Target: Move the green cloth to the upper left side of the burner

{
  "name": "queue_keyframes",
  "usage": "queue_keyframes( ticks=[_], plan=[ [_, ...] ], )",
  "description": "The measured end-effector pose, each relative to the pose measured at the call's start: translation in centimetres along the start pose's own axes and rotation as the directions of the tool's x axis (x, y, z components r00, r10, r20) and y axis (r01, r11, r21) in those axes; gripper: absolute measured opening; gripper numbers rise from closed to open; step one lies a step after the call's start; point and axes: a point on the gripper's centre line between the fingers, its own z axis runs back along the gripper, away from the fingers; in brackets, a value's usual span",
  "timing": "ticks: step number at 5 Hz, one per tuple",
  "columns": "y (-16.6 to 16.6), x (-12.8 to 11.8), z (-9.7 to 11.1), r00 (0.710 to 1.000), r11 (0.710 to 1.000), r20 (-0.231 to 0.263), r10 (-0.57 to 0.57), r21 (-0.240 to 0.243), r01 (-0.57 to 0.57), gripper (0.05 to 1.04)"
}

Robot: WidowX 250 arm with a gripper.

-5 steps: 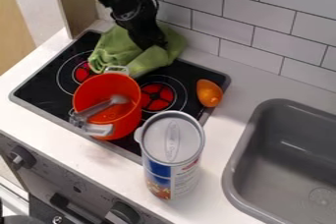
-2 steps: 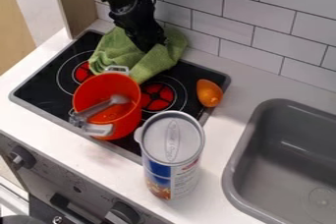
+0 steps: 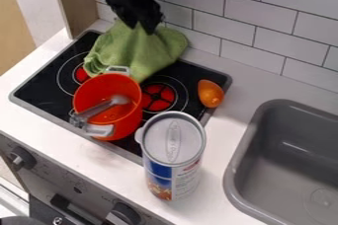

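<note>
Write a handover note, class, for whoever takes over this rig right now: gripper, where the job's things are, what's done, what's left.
Gripper: the gripper is at the top of the green cloth; I cannot tell whether it grips it.
Things: the cloth lies bunched over the back of the stove top, just behind the orange-red pot.
Done: the gripper is at the cloth.
Left: the stove top's far left corner is still bare, so the cloth probably needs to go further that way, then be let go. Mind the pot's rear handle, close to the cloth.
</note>
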Motion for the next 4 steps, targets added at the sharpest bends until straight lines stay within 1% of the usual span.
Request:
queue_keyframes(
  ticks=[1, 2, 3, 4],
  plan=[
    [0.6, -0.8, 1.9, 0.999, 1.0, 0.044, 0.008, -0.013, -0.008, 0.972],
    [0.9, -2.4, 3.1, 0.996, 0.998, 0.087, -0.027, -0.051, 0.032, 0.998],
    [1.4, -3.7, 5.0, 0.989, 0.994, 0.142, -0.038, -0.097, 0.052, 0.998],
    [2.0, -4.4, 7.0, 0.988, 0.988, 0.154, -0.023, -0.147, 0.046, 0.998]
  ],
)
